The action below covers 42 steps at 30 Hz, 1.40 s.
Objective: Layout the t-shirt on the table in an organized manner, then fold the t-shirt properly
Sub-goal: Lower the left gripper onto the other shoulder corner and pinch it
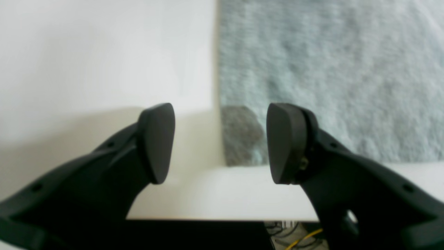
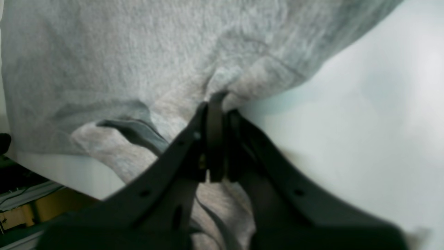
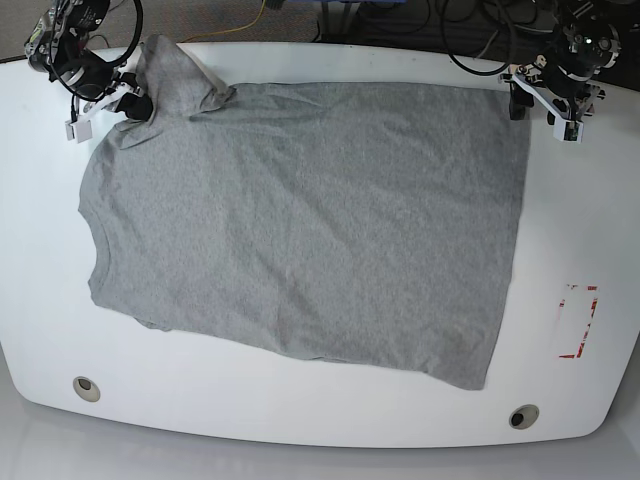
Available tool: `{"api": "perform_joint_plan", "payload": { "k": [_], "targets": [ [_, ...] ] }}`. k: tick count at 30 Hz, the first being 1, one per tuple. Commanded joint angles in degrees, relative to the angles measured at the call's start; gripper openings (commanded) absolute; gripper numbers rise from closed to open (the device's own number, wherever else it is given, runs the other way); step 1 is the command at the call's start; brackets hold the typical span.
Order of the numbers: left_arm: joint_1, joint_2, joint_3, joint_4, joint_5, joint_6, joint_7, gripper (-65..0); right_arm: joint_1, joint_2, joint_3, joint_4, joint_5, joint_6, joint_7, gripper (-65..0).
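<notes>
One heather-grey t-shirt [image 3: 310,215] lies spread across most of the white table [image 3: 300,410], plain side up, with no lettering visible on it from any view. Two arms work the far edge: the right gripper [image 3: 128,103] at about ten o'clock in the base view, the left gripper [image 3: 548,108] at about two o'clock. The right gripper [image 2: 216,104] is pinched tight on a bunched fold of the shirt near its sleeve, the cloth gathered into a small peak at the fingertips; the sleeve beyond that point is crumpled and hard to make out. The left gripper [image 1: 220,142] stands partly open with nothing between its pads [image 1: 158,142], poised just over the shirt's far corner, where the hem meets bare tabletop. Two small round holes [image 3: 86,388] sit in the table's near edge, at about seven and five o'clock. One red rectangular outline [image 3: 578,320] is marked at about four o'clock, well apart from the shirt; any writing there is too small to read. Cables [image 3: 470,25] trail beyond the far edge, cut off by the frame.
</notes>
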Motion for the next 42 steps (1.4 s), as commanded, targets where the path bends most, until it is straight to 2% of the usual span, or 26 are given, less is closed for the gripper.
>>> {"api": "perform_joint_plan", "payload": {
  "k": [1, 7, 13, 24, 42],
  "targets": [
    [0.63, -0.29, 1.0, 0.87, -0.65, -0.1, -0.71, -25.9, 0.06, 1.03, 0.43, 0.7, 0.79, 0.13, 0.38, -63.6],
    [1.86, -0.29, 3.11, 0.69, -0.65, -0.1, -0.71, -25.9, 0.06, 1.03, 0.43, 0.7, 0.79, 0.13, 0.38, -63.6],
    [1.95, 1.11, 3.11, -0.36, -0.56, -0.1, -0.71, -25.9, 0.06, 1.21, 0.43, 0.7, 0.79, 0.13, 0.38, -63.6],
    [1.77, 1.29, 3.28, -1.68, -0.56, -0.1, -0.71, -26.2, 0.06, 1.3, 0.43, 0.7, 0.79, 0.13, 0.38, -63.6],
    [1.69, 1.29, 10.23, -1.77, -0.56, -0.1, -0.71, -26.3, 0.06, 1.3, 0.43, 0.7, 0.79, 0.22, 0.38, -63.6]
  ]
}}
